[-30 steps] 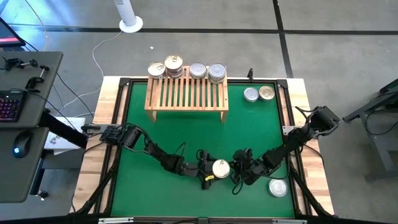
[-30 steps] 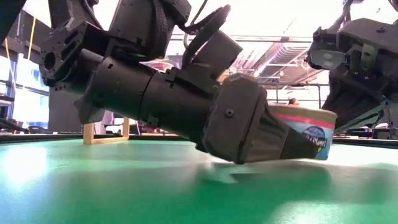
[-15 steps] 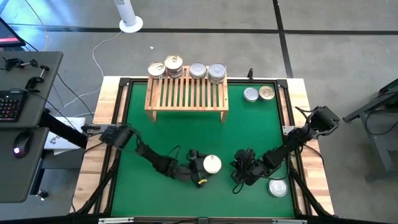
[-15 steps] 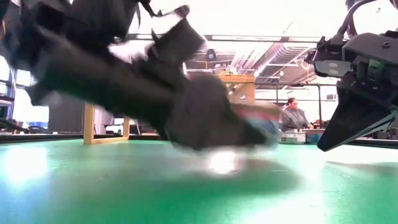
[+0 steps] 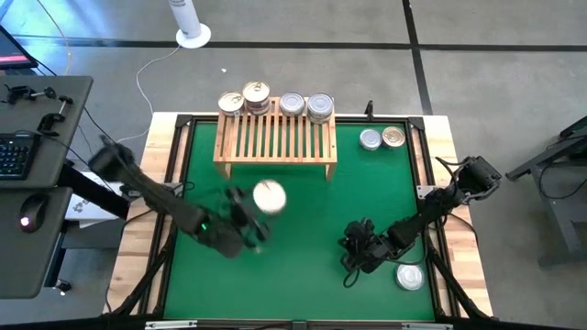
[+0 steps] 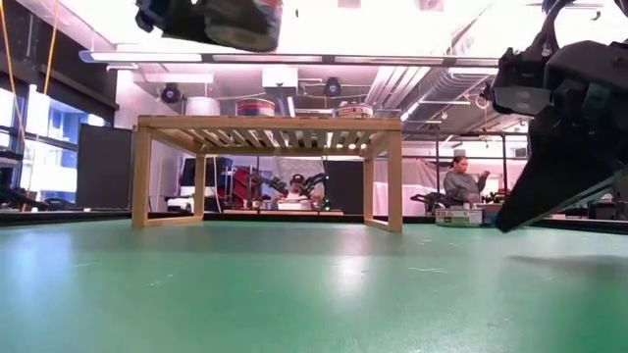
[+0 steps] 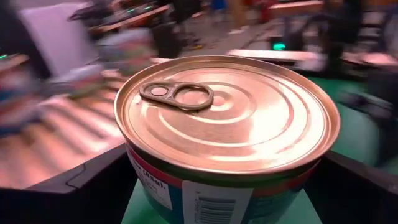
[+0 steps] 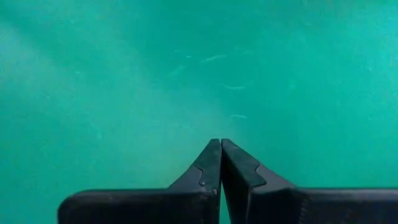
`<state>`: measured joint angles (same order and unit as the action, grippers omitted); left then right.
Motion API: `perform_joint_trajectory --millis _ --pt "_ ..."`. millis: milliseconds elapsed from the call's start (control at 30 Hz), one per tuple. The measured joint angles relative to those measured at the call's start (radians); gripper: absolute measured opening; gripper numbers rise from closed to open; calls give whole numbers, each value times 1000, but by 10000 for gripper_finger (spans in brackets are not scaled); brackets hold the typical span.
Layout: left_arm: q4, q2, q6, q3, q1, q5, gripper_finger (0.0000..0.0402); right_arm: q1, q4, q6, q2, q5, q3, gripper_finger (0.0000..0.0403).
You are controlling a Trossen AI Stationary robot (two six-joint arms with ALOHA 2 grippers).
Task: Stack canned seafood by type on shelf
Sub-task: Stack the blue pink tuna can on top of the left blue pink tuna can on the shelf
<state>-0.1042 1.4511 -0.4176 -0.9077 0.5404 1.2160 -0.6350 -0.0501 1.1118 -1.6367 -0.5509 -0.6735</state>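
Left gripper (image 5: 260,203) clamped on gold-lidded tin (image 5: 269,195), aloft before shelf (image 5: 275,137). Best kept level, matched to gold-lidded stack (image 5: 256,96), lowered squarely. Right gripper (image 5: 353,249) clenched empty near mat (image 5: 303,202).

Gold-lidded tin (image 7: 227,127) between left end effector (image 7: 211,186) fingers (image 7: 87,186)

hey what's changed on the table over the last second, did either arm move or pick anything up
The left gripper, already closed on a gold-lidded tin, lifted it off the green mat and carried it from the near middle leftward and toward the shelf. The right gripper stayed shut, low near the mat. The tins on the shelf, the two by the far right corner and the one at the near right did not move.
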Motion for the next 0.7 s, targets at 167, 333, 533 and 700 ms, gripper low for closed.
perform_joint_trajectory --millis 167,333,533,700 --pt "-277 -221 -44 0 -186 6 390 3 35 -48 0 -25 0 0" --pt "-345 -333 53 0 -463 -79 390 37 34 -108 0 -76 0 0" --pt "-328 -352 202 2 -783 -201 390 127 34 -248 0 -97 0 0" --pt "-247 -351 284 3 -955 -333 390 202 44 -354 0 -86 0 0"
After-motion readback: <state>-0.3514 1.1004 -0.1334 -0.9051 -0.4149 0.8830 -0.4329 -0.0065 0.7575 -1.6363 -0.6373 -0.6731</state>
